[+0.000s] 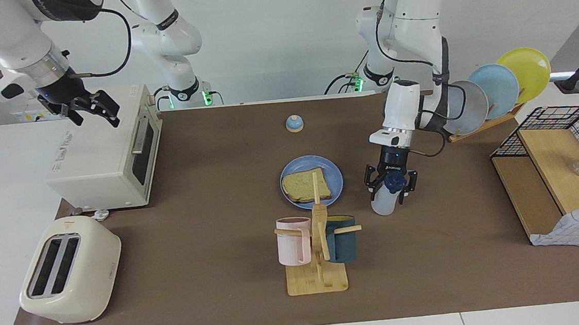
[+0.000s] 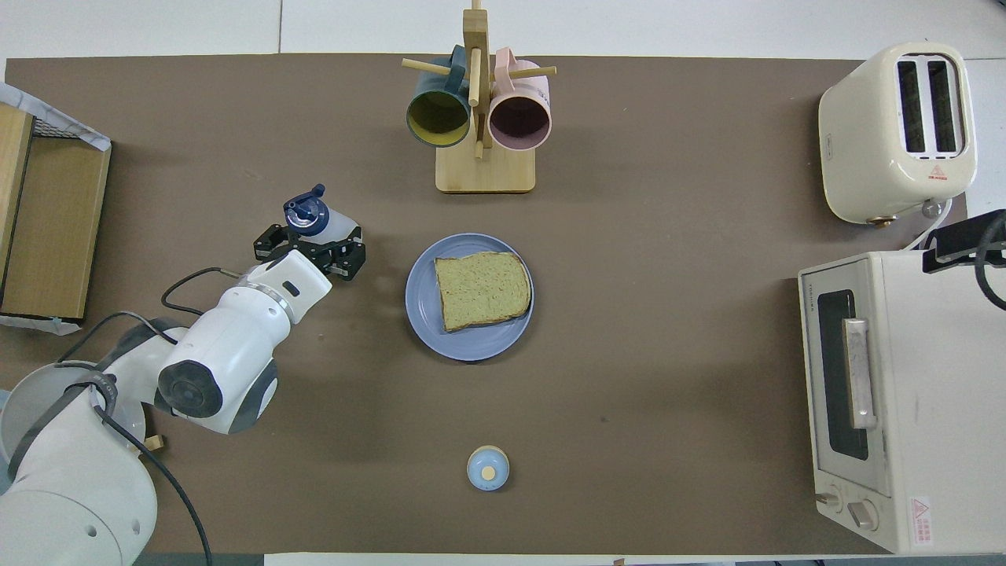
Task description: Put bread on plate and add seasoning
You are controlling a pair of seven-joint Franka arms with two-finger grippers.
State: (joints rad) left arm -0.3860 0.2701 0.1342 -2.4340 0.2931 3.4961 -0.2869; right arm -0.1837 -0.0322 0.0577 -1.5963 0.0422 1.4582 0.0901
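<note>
Two black fingers [image 1: 373,189] of the left gripper [image 1: 391,194] stood spread on either side of the seasoning bottle [image 1: 384,202], flanking its navy cap at the neck; whether they pressed the plastic or stood just clear of it could not be told from either view. The bottle stood on the brown table mat [image 1: 209,189], leaning slightly, beside the blue plate [image 1: 336,177] toward the left arm's end of the table. From overhead the left gripper [image 2: 309,253] covered part of the bottle [image 2: 314,220], with the cap showing past the fingers. Above the gripper the left arm's white wrist rose toward the plate rack [image 1: 490,92] holding grey, light-blue and yellow plates on edge.

Bread [image 1: 306,185] lay flat on the blue plate, inside its rim, near the middle of the table. A wooden mug stand [image 1: 318,253] with a pink mug and a dark teal mug stood farther from the robots than the plate. A small blue-domed bell [image 1: 294,124] sat nearer to the robots than the plate.

At the right arm's end, the right gripper [image 1: 90,110] hung in the air over the white toaster oven [image 1: 105,151], its fingers apart and holding nothing; that arm waited. A cream toaster [image 1: 68,270] stood farther from the robots than the oven.
</note>
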